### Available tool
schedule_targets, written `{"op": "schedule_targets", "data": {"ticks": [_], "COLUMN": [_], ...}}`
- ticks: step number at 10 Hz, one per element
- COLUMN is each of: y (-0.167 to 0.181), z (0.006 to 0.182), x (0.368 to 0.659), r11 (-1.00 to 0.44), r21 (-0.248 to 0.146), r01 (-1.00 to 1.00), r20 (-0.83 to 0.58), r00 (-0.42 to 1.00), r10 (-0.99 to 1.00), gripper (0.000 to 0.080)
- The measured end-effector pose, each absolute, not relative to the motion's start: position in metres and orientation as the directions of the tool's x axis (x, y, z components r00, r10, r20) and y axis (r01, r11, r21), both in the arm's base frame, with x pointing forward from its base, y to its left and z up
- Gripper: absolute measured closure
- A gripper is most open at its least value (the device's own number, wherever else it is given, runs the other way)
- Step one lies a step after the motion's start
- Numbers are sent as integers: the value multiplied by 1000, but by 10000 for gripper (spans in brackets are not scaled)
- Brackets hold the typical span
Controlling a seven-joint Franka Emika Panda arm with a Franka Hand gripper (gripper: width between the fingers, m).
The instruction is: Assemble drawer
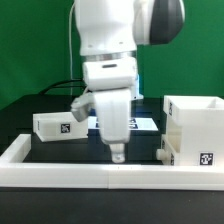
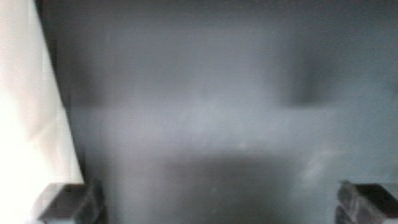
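A green backdrop rises behind the matte black table (image 1: 60, 148). In the exterior view, our gripper (image 1: 118, 153) hangs empty over bare tabletop, jaws spread wide. The smooth white plastic tray (image 1: 55, 125) sits at its ten o'clock and the boxy, open-topped case (image 1: 195, 128) at three. We judge that a pick is pending, so the arm must first travel to the tray.

Most of the wrist view is a dark grey table surface (image 2: 214, 90), blurred and bare, with a faint darker shadow patch on it. Along one edge of the picture runs a white strip (image 2: 22, 100), too blurred and cropped to tell what it belongs to. The gripper (image 2: 217, 203) shows only its two dark fingertips (image 2: 68, 203), which stand wide apart over the table with nothing between them.
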State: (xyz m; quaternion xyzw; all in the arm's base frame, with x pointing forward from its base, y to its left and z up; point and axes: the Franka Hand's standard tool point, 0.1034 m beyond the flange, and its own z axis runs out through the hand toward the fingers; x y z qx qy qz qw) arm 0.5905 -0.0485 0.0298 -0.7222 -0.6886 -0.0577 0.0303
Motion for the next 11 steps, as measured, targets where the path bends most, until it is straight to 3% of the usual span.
{"op": "schedule_targets", "data": {"ticks": [1,3,4,5,9,11], "y": [-57,-70,-73,-75,-76,-76], "z": [32,39,37,32,29,29], "x": [578,537,512,495,490,490], "r11": [-82,-180,-204,-208,-243,-379], "r21": [38,86,114,116,104,88], "r01": [996,980,972,971,964,921], "r20": [120,110,104,99,102,116], "r00": [77,170,192,197,232,368], "r10": [990,979,976,975,967,922], "gripper": [151,151,151,151,151,151]}}
